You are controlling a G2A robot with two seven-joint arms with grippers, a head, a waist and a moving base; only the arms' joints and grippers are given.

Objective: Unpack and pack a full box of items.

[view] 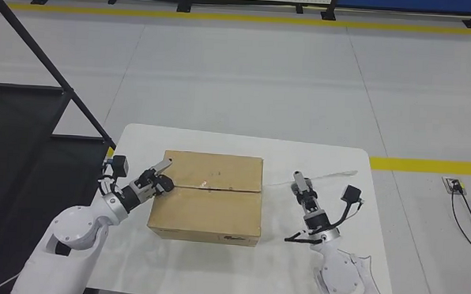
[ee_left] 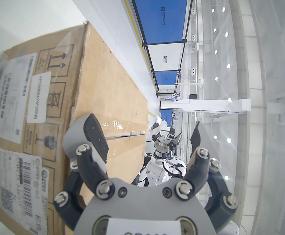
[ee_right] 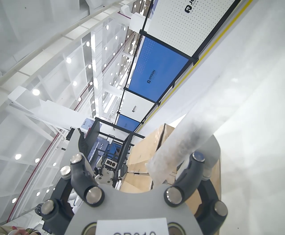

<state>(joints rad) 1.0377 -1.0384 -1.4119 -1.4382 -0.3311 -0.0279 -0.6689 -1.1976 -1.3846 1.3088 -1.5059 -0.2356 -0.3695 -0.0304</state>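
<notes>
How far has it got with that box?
Barely begun. Seemingly done: a clear tape strip clings to the open right claw, likely peeled off the box. In hand: the open left claw sits at the end of the seam. Left: flaps lie shut, so opening, unpacking and repacking all remain.

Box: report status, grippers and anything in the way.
Left gripper open at box end, by the seam. Right gripper open, apart from box. Flaps shut. Clear strip stuck on right gripper, may foul grip.
</notes>
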